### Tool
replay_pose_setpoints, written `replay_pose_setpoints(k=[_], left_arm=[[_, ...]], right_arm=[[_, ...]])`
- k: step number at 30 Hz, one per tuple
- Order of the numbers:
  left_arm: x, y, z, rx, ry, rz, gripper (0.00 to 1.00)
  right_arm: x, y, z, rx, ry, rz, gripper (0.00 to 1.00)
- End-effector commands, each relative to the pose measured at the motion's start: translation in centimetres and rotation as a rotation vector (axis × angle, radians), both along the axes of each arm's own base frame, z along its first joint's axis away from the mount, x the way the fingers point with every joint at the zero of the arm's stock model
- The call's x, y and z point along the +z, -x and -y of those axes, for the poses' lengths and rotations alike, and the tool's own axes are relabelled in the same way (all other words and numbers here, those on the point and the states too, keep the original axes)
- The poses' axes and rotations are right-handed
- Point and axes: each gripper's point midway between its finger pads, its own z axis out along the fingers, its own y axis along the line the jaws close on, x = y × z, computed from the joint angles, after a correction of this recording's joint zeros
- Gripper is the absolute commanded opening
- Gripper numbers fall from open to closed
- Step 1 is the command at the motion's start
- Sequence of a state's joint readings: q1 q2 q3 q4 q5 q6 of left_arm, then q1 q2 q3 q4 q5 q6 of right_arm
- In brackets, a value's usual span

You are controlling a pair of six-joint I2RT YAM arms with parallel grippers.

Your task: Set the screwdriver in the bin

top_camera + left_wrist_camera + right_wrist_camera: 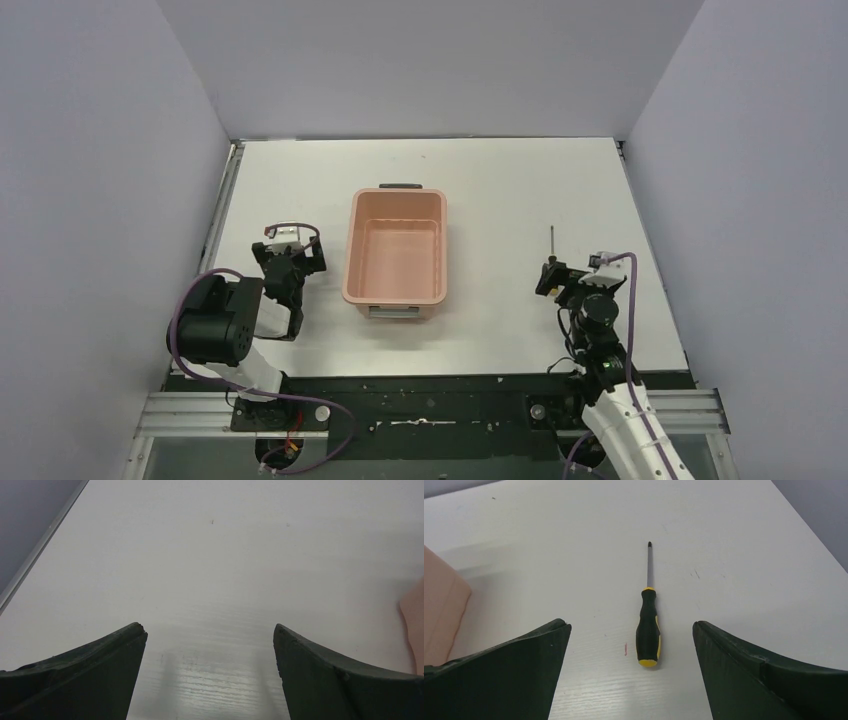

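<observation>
**On the white tabletop: screwdriver lying outside the bin, both grippers open**

Across the white wood-grain tabletop [500, 190], boxed in by pale grey walls, the biggest thing is the rectangular salmon-pink plastic bin [396, 262]. It stands a little left of the middle with nothing inside it, and a dark grey handle [400, 185] shows at its far short end.

The left black robot arm [225, 325] is folded up close to the bin's left side. Its left gripper [209, 629] has its dark fingers spread wide over bare tabletop, holding nothing. A sliver of the pink bin shows at the right edge of the left wrist view.

The right gripper [629, 624] sits low, well to the right of the bin. Its fingers are also spread wide and grip nothing.

The small slim screwdriver with a black-and-yellow handle [648, 605] lies flat on the tabletop between those open fingers, touching neither of them. It is well apart from the bin. Its handle end points toward the gripper and its thin dark metal shaft points away, toward the far wall. From above, only the shaft shows beyond the gripper.

A tiny red mark [625, 649] sits on the tabletop just left of the handle.
</observation>
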State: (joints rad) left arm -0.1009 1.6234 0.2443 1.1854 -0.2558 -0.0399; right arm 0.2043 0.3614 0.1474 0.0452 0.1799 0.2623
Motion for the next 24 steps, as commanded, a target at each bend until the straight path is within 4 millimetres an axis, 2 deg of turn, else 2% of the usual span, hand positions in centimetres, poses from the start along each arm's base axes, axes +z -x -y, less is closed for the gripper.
replay_pose_setpoints(k=[1,5,8,11,14,17,20,24], left_arm=[[1.4,-0.5,0.0,-0.008,0.000,0.047,0.97],[1.4,-0.6,0.0,-0.008,0.000,0.048,0.97],[1.4,-0.5,0.0,-0.008,0.000,0.047,0.97],[1.4,-0.5,-0.1,-0.007,0.000,0.048,0.97],[1.4,-0.5,-0.1,-0.007,0.000,0.047,0.97],[1.4,-0.5,0.0,-0.007,0.000,0.047,0.97],[1.4,-0.5,0.0,-0.007,0.000,0.047,0.97],[1.4,-0.5,-0.1,-0.007,0.001,0.048,0.97]], right_arm=[[4.1,-1.4,1.1,-0.090,-0.015,0.048,1.00],[6.0,-3.5,2.5,-0.179,0.077,-0.149,1.00],[6.0,-5.8,3.2,-0.207,0.138,-0.356,1.00],[3.8,-7.7,2.8,-0.128,0.172,-0.588,1.00],[0.8,-8.4,2.5,-0.069,0.199,-0.743,1.00],[-2.2,-8.5,2.5,-0.034,0.174,-0.838,0.97],[-5.4,-8.4,1.5,0.031,0.111,-0.917,0.93],[-9.0,-7.8,1.2,0.054,0.089,-1.008,0.81]])
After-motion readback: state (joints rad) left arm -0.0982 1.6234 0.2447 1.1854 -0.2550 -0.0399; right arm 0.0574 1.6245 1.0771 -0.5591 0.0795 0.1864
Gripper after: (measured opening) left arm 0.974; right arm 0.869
